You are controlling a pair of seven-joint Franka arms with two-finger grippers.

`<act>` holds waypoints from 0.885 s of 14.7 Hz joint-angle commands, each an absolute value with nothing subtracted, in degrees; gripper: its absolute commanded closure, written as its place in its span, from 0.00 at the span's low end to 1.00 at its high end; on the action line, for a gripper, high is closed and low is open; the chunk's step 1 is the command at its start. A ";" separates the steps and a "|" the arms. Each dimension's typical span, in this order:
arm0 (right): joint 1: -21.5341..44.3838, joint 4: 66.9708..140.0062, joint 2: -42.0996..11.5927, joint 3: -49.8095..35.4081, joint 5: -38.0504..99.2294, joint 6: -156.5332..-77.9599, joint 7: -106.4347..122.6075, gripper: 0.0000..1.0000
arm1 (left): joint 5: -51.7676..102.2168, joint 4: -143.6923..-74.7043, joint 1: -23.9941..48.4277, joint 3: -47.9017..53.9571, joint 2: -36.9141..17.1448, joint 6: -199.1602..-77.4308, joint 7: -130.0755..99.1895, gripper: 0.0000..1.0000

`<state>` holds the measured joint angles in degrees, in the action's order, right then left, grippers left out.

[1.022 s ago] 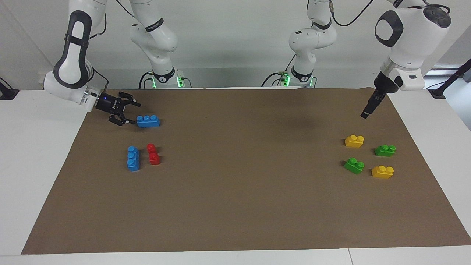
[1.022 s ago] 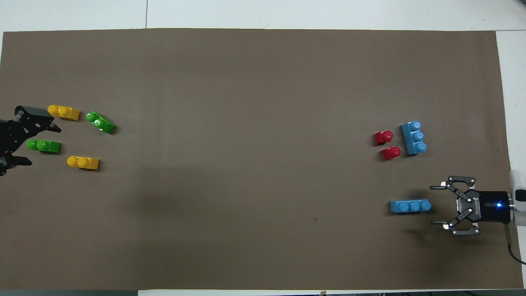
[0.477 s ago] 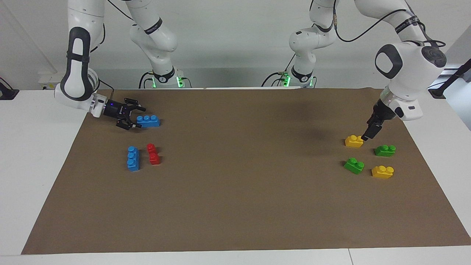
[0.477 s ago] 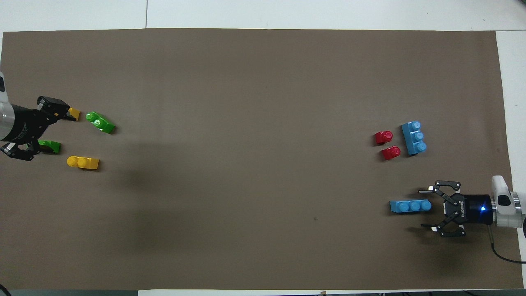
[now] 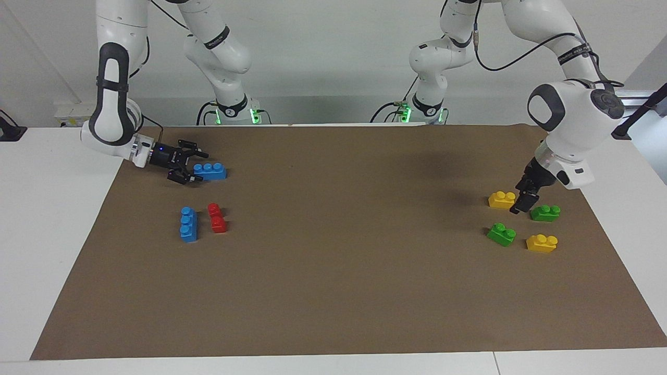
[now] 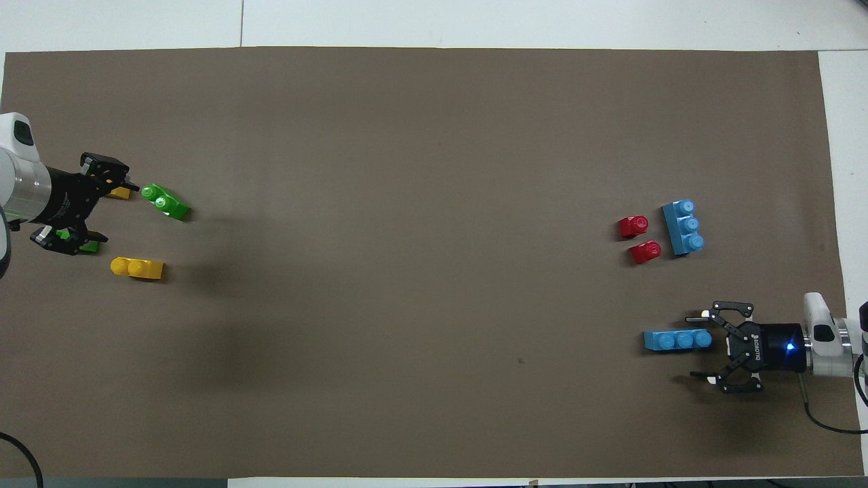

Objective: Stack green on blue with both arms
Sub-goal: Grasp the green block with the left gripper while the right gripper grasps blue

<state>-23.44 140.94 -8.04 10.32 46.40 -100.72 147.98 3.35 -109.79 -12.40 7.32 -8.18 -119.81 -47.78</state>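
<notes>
On the brown mat [image 5: 333, 271]: loose bricks only.
Green brick [image 5: 545, 212]: at the left arm's end, long axis across the table, beside a yellow brick [image 5: 502, 199].
Left gripper [image 5: 524, 203]: high between those two, jaws spread.
Blue brick [image 5: 210, 171]: at the right arm's end, lying in line with the gripper.
Right gripper [image 5: 192, 166]: jaws spread at the blue brick's end.

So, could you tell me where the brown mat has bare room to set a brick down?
The whole middle of the brown mat is bare, between the red brick and the green brick. Both ends are crowded: blue brick by the right gripper, yellow brick by the left gripper.
</notes>
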 commanded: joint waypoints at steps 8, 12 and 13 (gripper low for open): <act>-22.33 141.33 -8.61 9.84 48.08 -101.95 149.77 0.84 | 3.78 -105.57 -12.75 7.56 -15.55 -125.95 -53.25 0.00; -21.37 140.89 -8.61 9.76 49.21 -101.52 148.46 1.00 | 2.55 -102.22 -12.48 7.56 -19.68 -126.04 -53.70 0.00; -20.57 140.80 -8.00 9.76 49.31 -101.25 147.14 1.00 | 1.94 -102.13 -12.39 7.56 -20.30 -126.12 -53.79 0.00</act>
